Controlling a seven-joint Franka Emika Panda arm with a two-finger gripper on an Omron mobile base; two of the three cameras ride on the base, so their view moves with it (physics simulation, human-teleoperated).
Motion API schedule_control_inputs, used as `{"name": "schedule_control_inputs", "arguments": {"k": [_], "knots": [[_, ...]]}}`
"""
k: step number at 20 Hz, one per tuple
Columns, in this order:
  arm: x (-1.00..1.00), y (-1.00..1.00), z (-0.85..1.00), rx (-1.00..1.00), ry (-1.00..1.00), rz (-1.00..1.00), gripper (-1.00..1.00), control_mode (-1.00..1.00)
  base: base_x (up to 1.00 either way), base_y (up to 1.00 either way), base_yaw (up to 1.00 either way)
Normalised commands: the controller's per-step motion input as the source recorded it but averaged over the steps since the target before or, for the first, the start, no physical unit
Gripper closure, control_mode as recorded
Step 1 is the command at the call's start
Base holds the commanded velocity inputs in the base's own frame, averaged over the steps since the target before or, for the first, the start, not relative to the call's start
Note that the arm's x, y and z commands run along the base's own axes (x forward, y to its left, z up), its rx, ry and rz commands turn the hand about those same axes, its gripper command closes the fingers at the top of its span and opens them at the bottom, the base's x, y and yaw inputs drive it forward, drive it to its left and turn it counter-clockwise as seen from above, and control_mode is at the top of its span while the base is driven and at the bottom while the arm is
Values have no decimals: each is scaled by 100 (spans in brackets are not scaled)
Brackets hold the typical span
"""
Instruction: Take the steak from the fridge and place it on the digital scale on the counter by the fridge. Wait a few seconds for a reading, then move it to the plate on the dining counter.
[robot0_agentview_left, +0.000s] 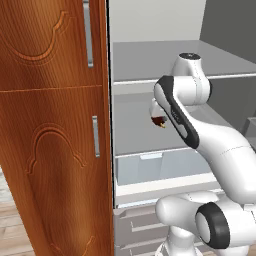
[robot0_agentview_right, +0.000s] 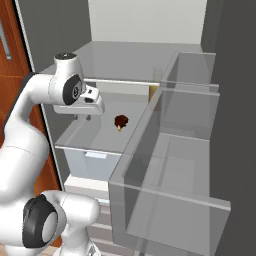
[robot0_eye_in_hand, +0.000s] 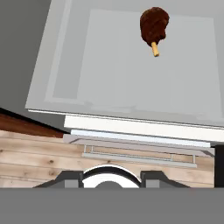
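nearest the base, the white arm rises and bends in toward the open fridge (robot0_agentview_right: 150, 30), its steel-grey door (robot0_agentview_right: 170, 165) swung out on the right with translucent bins along it. the gripper (robot0_agentview_right: 82, 118) hangs just in front of the middle shelf (robot0_eye_in_hand: 109, 70), pointing down; its tips are too small and hidden to read, so i cannot tell whether they are spread or pressed together, but nothing is seen between them. farther in on the same shelf lies the steak (robot0_eye_in_hand: 154, 24), a dark red-brown lump with a pale stub, apart from the hand and untouched. judging from this, the task is at its start: the door is open, but the grasp, the weighing on the scale and the move to the plate are all left.
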Motion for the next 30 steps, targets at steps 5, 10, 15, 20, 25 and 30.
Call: {"name": "schedule_control_inputs", "arguments": {"k": [5, 10, 15, 20, 25, 30], "knots": [[-25, -4, -6, 0, 0, 0, -100, -100, 0, 0, 0], [-4, -29, -25, 0, -2, -1, -100, -100, 0, 0, 0], [5, -20, -42, -4, -9, 0, -100, -100, 0, 0, 0], [28, -11, -43, -5, -16, 0, -100, -100, 0, 0, 0], [53, -16, -17, -1, -14, 0, -100, -100, 0, 0, 0], [89, -7, -1, 0, -1, 0, -100, -100, 0, 0, 0]]}}
